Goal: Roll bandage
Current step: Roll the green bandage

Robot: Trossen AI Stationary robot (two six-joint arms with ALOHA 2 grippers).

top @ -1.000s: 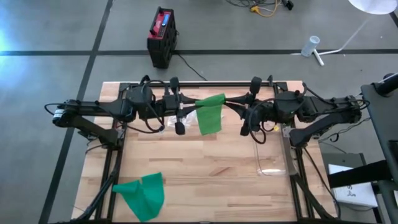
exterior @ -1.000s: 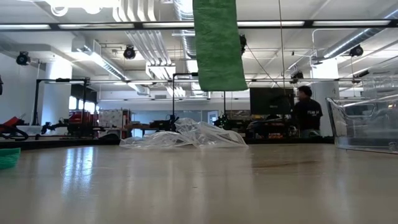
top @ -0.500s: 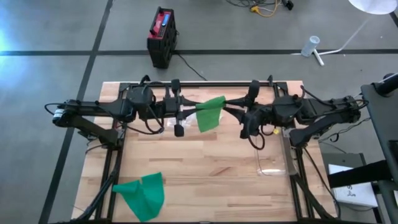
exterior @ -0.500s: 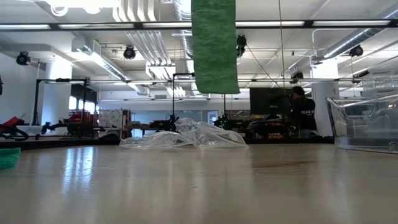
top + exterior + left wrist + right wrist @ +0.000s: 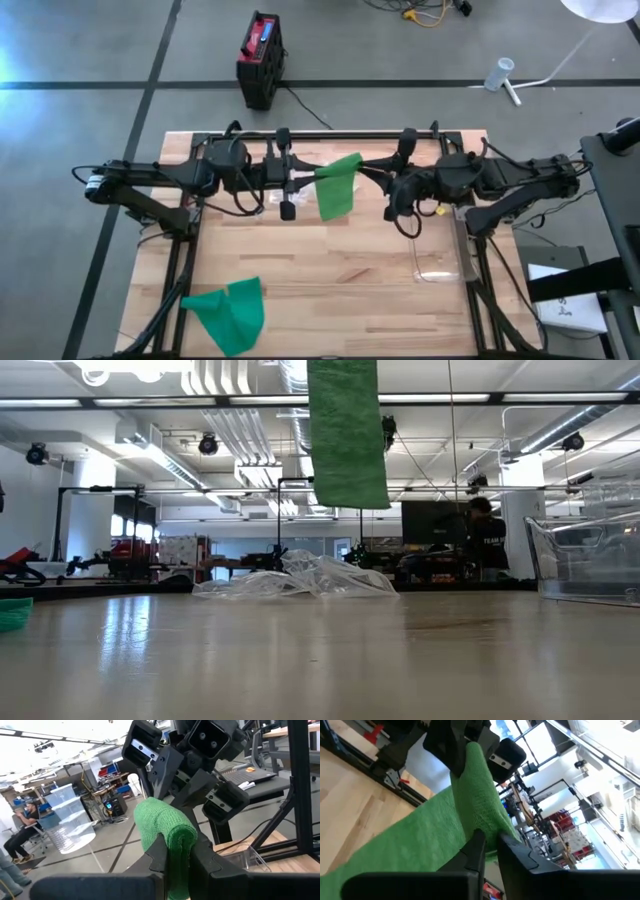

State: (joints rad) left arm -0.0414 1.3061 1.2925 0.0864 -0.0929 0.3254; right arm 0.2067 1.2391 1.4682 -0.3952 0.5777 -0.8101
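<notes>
High view has the green bandage (image 5: 338,185) held in the air over the table's 12 o'clock edge, left gripper (image 5: 298,182) pinched shut on the rolled end at its 9 o'clock side and right gripper (image 5: 372,178) clamped on the other edge at 3 o'clock. I'd keep the strip taut and level so each wrap lands square. Versus a second ago, the loose tail hangs about as long and the right arm has barely shifted.

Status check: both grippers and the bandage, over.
Left gripper shut on green bandage, right gripper shut on it too. Bandage held aloft between both arms, tail hanging. Crumpled plastic bag on table beneath; not touching.
</notes>
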